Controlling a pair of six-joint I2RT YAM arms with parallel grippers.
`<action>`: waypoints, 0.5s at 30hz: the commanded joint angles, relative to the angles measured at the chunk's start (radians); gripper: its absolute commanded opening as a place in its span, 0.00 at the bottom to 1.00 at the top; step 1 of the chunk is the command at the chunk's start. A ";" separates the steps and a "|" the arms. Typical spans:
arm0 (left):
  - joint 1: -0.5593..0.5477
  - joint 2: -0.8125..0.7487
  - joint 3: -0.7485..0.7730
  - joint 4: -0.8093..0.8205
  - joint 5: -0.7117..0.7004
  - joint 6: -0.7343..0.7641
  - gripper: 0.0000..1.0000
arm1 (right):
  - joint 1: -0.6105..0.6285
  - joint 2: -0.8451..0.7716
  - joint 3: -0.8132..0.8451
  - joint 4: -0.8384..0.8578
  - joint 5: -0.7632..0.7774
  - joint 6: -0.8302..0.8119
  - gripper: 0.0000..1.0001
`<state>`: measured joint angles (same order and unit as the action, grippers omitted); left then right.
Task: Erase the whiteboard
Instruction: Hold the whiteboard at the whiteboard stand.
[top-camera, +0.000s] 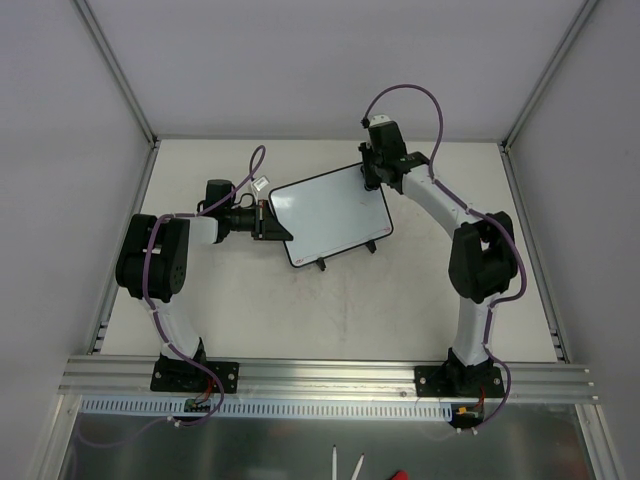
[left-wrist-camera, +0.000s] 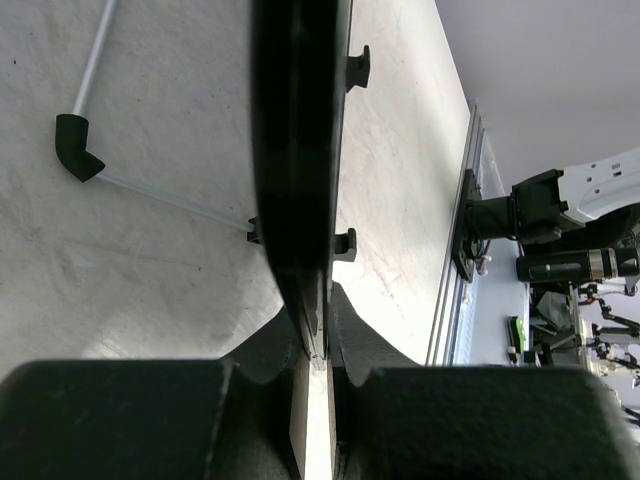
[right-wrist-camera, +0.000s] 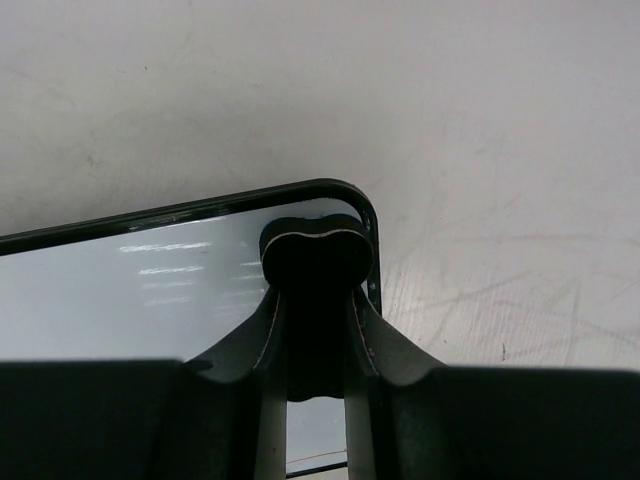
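The whiteboard (top-camera: 330, 215) lies tilted at the table's middle, its face white with a thin black rim and two black feet at its near edge. My left gripper (top-camera: 272, 222) is shut on its left edge. In the left wrist view the board (left-wrist-camera: 298, 150) shows edge-on between the fingers (left-wrist-camera: 370, 345). My right gripper (top-camera: 371, 178) is shut on the black bone-shaped eraser (right-wrist-camera: 318, 250), which rests on the board's far right corner (right-wrist-camera: 150, 290). A faint red line (right-wrist-camera: 316, 456) shows low between the right fingers.
Grey enclosure walls with metal posts surround the table. An aluminium rail (top-camera: 330, 375) carries both arm bases at the near edge. A thin rod with a black elbow (left-wrist-camera: 76, 148) is part of the stand behind the whiteboard. Small tools (top-camera: 345, 465) lie below the rail.
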<state>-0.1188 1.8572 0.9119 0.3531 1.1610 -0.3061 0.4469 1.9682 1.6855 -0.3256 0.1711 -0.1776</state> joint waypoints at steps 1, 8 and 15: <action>0.004 -0.010 0.013 -0.036 -0.047 0.033 0.00 | -0.013 0.015 0.005 0.051 -0.036 -0.008 0.00; 0.004 -0.010 0.012 -0.037 -0.049 0.033 0.00 | -0.019 -0.069 -0.160 0.098 -0.048 0.004 0.00; 0.004 -0.012 0.012 -0.037 -0.049 0.035 0.00 | -0.019 -0.158 -0.358 0.178 -0.019 0.023 0.00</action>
<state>-0.1230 1.8568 0.9119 0.3462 1.1656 -0.2985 0.4351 1.8412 1.4075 -0.1448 0.1471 -0.1692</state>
